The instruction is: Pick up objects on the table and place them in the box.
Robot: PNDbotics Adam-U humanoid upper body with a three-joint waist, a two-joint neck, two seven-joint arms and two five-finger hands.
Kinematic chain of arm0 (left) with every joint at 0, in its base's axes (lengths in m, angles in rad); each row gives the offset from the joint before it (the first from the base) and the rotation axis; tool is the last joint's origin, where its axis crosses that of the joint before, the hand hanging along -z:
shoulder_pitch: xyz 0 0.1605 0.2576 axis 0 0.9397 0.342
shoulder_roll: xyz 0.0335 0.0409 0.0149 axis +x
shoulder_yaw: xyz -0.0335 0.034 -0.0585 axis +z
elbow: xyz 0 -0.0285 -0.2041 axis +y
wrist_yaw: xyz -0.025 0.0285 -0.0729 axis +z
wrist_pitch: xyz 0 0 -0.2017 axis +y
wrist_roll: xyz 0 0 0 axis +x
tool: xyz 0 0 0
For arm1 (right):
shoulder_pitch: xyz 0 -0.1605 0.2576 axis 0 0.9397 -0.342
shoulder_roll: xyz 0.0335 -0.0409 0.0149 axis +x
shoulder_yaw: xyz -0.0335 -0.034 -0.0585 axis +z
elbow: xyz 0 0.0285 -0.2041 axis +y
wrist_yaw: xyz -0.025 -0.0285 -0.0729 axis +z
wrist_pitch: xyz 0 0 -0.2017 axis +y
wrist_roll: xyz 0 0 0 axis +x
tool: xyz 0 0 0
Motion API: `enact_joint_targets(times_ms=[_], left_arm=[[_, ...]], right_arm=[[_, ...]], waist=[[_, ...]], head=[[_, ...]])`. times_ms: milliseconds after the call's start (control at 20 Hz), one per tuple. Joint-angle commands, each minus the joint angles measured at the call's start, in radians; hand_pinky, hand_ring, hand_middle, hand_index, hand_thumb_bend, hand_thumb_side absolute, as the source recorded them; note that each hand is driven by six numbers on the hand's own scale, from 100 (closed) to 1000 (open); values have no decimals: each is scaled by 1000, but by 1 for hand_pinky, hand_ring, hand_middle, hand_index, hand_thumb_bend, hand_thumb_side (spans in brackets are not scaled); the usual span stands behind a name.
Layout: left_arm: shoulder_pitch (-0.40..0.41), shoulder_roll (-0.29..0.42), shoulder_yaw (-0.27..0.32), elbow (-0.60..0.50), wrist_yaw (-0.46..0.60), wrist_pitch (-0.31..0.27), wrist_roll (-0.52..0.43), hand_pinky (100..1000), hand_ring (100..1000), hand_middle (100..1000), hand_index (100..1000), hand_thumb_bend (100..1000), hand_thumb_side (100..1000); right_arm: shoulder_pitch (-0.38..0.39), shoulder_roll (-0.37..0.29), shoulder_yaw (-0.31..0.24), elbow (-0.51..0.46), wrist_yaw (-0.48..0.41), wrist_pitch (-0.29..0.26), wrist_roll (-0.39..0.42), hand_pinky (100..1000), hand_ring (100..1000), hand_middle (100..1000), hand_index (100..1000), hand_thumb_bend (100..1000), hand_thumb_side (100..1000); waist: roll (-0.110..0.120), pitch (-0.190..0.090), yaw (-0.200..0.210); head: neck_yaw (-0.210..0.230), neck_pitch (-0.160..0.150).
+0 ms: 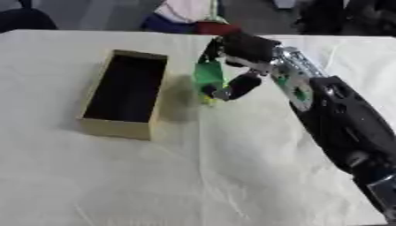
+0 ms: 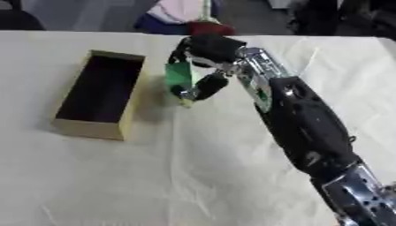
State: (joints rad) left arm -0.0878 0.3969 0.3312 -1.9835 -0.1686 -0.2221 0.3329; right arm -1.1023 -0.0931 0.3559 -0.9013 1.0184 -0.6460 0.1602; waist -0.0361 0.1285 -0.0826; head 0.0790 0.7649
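nearest the camera, the cream-coloured cloth-covered table (image 1: pixel 193 176) lies bare and creased, with a long fold running up its middle. from about five o'clock the robot's right arm, black with silver joints (image 1: pixel 340 123), reaches diagonally up toward the centre.

at the end of that arm, around one o'clock from the middle of the view, the right hand (image 1: pixel 240 66) has its fingers and thumb curled round a small green object with a yellowish lower end (image 1: pixel 207 79), pinching it from the side. the object hangs upright and its lower tip looks close to the cloth; i cannot tell whether it is touching or just lifted clear. the left hand shows in neither view.

just beside the object, toward nine o'clock, stands the open rectangular tan cardboard box with a dark inside (image 1: pixel 123 126). it looks empty, and its near right wall sits only a little apart from the held piece.

the step in hand seems to be carrying the green piece over to the box. the risk lies in the short sideways travel: if the hand moves across without rising enough, the dangling lower end could catch the box's right wall and push the light box along the cloth, or twist the piece out of the pinch. letting go before it is over the opening would drop it outside.
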Motion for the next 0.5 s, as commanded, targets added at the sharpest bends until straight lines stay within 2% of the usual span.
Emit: enact_joint_targets(times_ms=[50, 300, 500], left_arm=[[-5, 17, 10, -16, -2, 0, -6, 730, 637, 714, 854, 100, 784], [-10, 15, 8, -16, 1, -1, -9, 730, 637, 715, 854, 100, 784], [-16, 11, 5, -16, 3, -2, -13, 731, 636, 715, 854, 100, 785]], right_arm=[[-58, 29, -12, 0, 16, 8, -15, 738, 723, 432, 632, 100, 504], [-126, 107, -26, 52, 50, 19, -31, 722, 688, 422, 625, 100, 492], [-155, 180, -44, 80, 112, 32, -62, 718, 681, 426, 629, 100, 483]], waist=[[6, -15, 4], [9, -10, 18], [10, -5, 32]], head=[[-7, 5], [-14, 5], [-27, 5]])
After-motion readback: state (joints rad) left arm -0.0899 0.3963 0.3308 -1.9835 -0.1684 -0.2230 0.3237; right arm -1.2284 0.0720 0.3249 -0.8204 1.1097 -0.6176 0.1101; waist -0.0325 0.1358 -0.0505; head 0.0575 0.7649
